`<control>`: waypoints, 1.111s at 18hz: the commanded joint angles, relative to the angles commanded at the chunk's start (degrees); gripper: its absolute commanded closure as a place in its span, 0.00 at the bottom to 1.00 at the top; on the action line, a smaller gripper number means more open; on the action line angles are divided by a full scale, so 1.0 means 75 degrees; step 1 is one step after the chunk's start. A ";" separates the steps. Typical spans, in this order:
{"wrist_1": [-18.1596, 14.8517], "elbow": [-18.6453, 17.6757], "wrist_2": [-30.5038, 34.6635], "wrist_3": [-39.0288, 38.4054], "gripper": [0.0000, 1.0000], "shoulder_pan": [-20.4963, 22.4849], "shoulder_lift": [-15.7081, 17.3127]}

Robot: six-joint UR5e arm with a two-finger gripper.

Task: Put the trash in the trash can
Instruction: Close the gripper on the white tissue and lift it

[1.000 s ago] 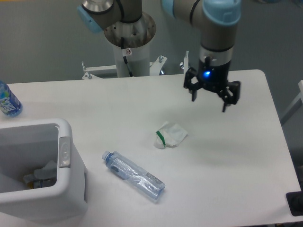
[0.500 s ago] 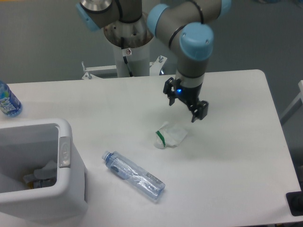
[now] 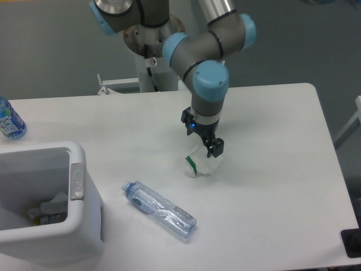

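While bent downward, end effector (image 3: 202, 140) overhangs cup (image 3: 201, 164).

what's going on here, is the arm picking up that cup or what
The robot arm's gripper is open and sits right over the crumpled paper cup in the middle of the table, apparently about to grab it; nothing is held yet. The crushed plastic bottle lies nearer the front, untouched. The white trash can stands at the left edge with some items already inside. A small blue-labelled bottle stands at the far left.
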 joint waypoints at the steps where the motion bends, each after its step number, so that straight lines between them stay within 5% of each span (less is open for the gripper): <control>1: 0.0012 -0.0035 0.0000 0.0000 0.00 -0.0012 0.0000; 4: 0.0047 -0.0047 0.0035 -0.0012 0.04 -0.0012 -0.0059; 7: 0.0199 -0.0012 0.0047 -0.0408 0.66 -0.0012 -0.0070; 10: 0.0176 0.0093 0.0035 -0.0737 1.00 -0.0012 -0.0070; 20: 0.0164 0.0562 -0.0023 -0.1277 1.00 -0.0012 -0.0036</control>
